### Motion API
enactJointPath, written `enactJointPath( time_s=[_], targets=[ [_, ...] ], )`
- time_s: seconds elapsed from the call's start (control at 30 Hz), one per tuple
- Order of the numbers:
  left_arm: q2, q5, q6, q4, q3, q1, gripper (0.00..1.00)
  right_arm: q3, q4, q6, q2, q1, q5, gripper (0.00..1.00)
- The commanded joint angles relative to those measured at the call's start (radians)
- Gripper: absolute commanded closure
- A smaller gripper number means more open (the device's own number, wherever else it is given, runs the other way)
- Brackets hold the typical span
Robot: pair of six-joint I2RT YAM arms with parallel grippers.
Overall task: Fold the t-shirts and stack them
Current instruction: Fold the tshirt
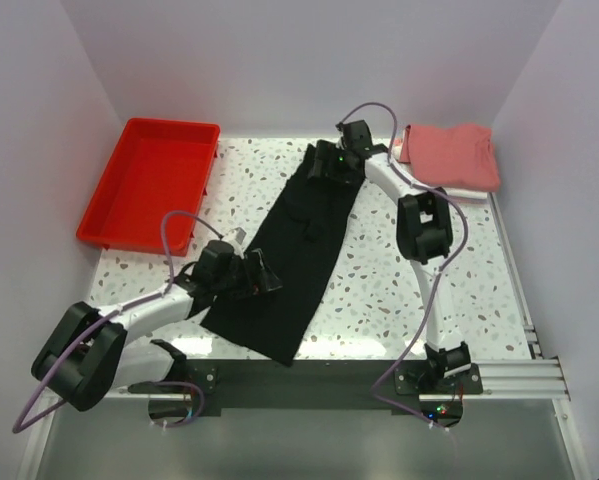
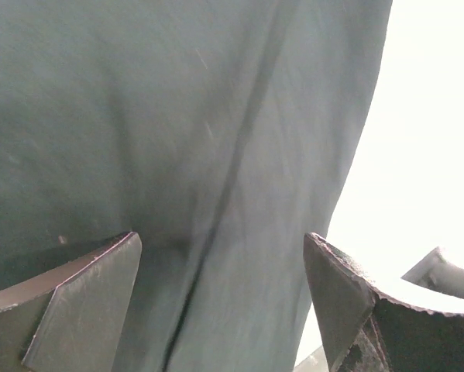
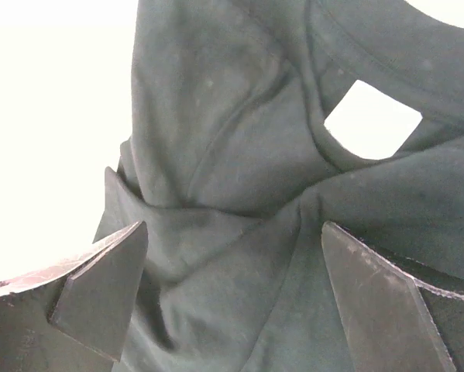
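A black t-shirt (image 1: 299,250) lies on the speckled table as a long strip, running from the far middle to the near edge. My left gripper (image 1: 262,277) is open over its near left side; in the left wrist view the black cloth (image 2: 177,139) fills the frame between the spread fingers. My right gripper (image 1: 326,163) is open at the far end, over the bunched collar (image 3: 348,85). A folded salmon-red t-shirt (image 1: 454,155) lies on a white one (image 1: 471,192) at the far right.
A red plastic tray (image 1: 151,180) stands at the far left. A black strip and metal rail (image 1: 329,380) run along the near edge by the arm bases. Purple walls close in both sides and the back.
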Motion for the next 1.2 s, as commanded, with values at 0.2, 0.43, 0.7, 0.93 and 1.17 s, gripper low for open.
enactJointPath(
  time_s=[0.2, 0.43, 0.7, 0.93, 1.17],
  targets=[
    [0.032, 0.034, -0.149, 0.069, -0.031, -0.227, 0.09, 0.353, -0.114, -0.008, 0.324, 0.034, -0.137, 0.01],
    [0.164, 0.049, -0.143, 0.133, 0.047, -0.390, 0.09, 0.414, -0.021, -0.007, 0.319, 0.054, -0.142, 0.01],
    [0.160, -0.011, -0.054, 0.112, 0.194, -0.502, 0.09, 0.417, -0.029, -0.072, 0.166, 0.067, -0.162, 0.01],
    [0.005, -0.259, 0.029, -0.125, 0.294, -0.497, 0.00, 0.240, -0.110, -0.179, -0.120, 0.071, -0.078, 0.01],
    [-0.162, -0.326, 0.024, -0.191, 0.225, -0.266, 0.00, -0.133, -0.093, -0.234, -0.414, 0.073, 0.177, 0.01]
  ],
)
